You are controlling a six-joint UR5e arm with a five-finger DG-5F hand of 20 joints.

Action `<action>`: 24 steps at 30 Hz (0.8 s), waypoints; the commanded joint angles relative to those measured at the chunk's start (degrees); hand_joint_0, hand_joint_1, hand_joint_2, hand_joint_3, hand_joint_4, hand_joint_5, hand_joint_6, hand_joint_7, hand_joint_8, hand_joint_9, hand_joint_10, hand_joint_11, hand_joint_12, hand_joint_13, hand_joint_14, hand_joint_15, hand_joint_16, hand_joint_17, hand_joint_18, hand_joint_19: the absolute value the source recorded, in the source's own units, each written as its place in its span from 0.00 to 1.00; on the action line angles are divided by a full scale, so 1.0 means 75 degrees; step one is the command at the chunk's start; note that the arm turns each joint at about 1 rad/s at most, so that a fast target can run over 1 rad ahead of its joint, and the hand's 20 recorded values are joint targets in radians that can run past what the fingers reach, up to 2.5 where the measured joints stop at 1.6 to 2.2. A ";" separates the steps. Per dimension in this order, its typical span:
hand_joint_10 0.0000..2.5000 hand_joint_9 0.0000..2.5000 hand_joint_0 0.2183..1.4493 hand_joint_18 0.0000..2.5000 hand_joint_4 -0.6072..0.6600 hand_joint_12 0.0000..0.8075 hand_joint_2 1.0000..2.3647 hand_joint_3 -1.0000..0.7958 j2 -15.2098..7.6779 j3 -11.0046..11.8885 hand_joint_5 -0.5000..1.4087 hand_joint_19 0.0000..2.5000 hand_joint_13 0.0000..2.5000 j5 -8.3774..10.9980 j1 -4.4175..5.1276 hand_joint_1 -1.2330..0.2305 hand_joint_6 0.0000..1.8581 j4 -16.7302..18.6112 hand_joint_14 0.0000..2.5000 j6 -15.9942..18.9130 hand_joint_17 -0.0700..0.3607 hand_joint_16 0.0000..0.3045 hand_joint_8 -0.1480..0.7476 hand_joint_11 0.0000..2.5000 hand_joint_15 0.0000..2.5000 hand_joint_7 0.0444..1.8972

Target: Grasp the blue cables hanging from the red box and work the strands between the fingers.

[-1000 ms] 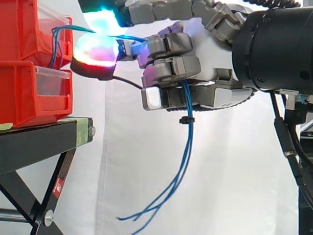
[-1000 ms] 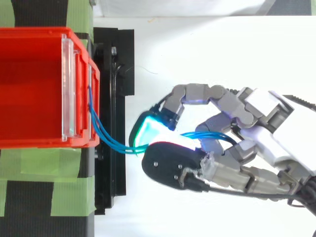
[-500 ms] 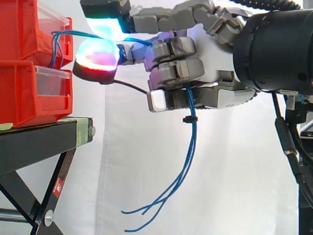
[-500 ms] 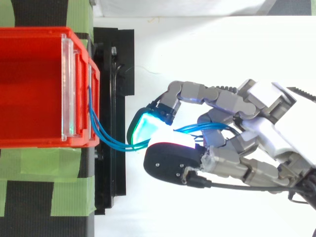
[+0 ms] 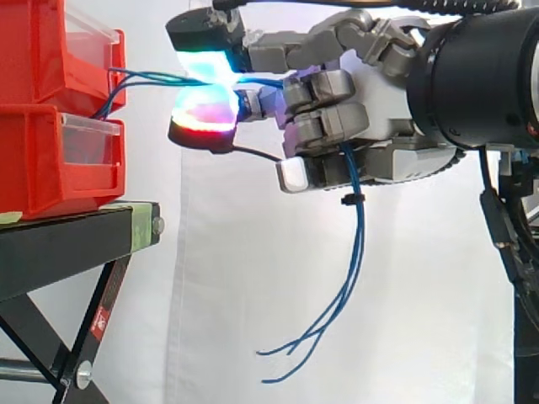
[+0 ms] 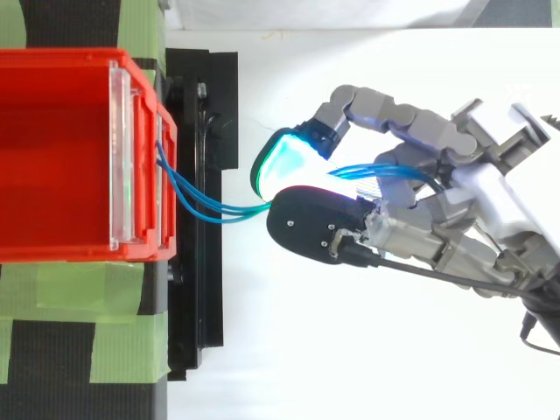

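The blue cables (image 5: 360,244) leave the front of the red box (image 5: 50,160) and run about level away from it. Close to the box the robot hand (image 5: 370,135) pinches them between two glowing fingertips (image 5: 206,109). Farther from the box they pass under curled fingers and hang straight down, with the loose ends curling back toward the box. They look thin, light, limp and probably slick, so the best hold is the bowed stretch near the box, not the dangling ends.
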 commanded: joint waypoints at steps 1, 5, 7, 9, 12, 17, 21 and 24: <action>1.00 0.62 0.41 0.82 0.66 0.67 0.01 0.31 -0.0002 0.0071 0.41 0.32 0.70 -0.0015 0.0011 0.36 0.17 0.0079 1.00 -0.0021 0.51 0.65 0.58 1.00 0.63 0.68; 1.00 0.62 0.43 0.82 0.66 0.67 0.01 0.33 -0.0002 0.0071 0.35 0.32 0.70 -0.0050 0.0046 0.34 0.28 0.0114 1.00 -0.0033 0.51 0.65 0.58 1.00 0.63 0.64; 1.00 0.62 0.45 0.82 0.66 0.67 0.01 0.37 -0.0002 0.0071 0.32 0.32 0.70 -0.0097 0.0046 0.33 0.36 0.0138 1.00 -0.0045 0.51 0.65 0.58 1.00 0.63 0.60; 1.00 0.62 0.56 0.82 0.65 0.67 0.00 0.56 -0.0002 0.0071 0.28 0.32 0.70 -0.0179 0.0058 0.32 0.51 0.0231 1.00 -0.0127 0.51 0.65 0.58 1.00 0.63 0.54; 1.00 0.62 0.64 0.82 0.62 0.67 0.10 0.61 0.0009 0.0071 0.29 0.32 0.70 -0.0249 0.0046 0.38 0.52 0.0360 1.00 -0.0267 0.51 0.65 0.58 1.00 0.63 0.53; 1.00 0.62 0.78 0.82 0.62 0.67 0.01 0.57 -0.0002 0.0071 0.42 0.32 0.70 -0.0261 0.0058 0.45 0.34 0.0513 1.00 -0.0420 0.51 0.65 0.58 1.00 0.63 0.63; 1.00 0.62 0.83 0.82 0.62 0.67 0.01 0.55 -0.0002 0.0071 0.41 0.32 0.70 -0.0261 0.0058 0.43 0.44 0.0513 1.00 -0.0432 0.51 0.65 0.58 1.00 0.63 0.60; 1.00 0.62 0.78 0.82 0.60 0.67 0.01 0.49 -0.0002 0.0071 0.26 0.32 0.70 -0.0261 0.0058 0.33 0.68 0.0513 1.00 -0.0432 0.51 0.65 0.58 1.00 0.63 0.52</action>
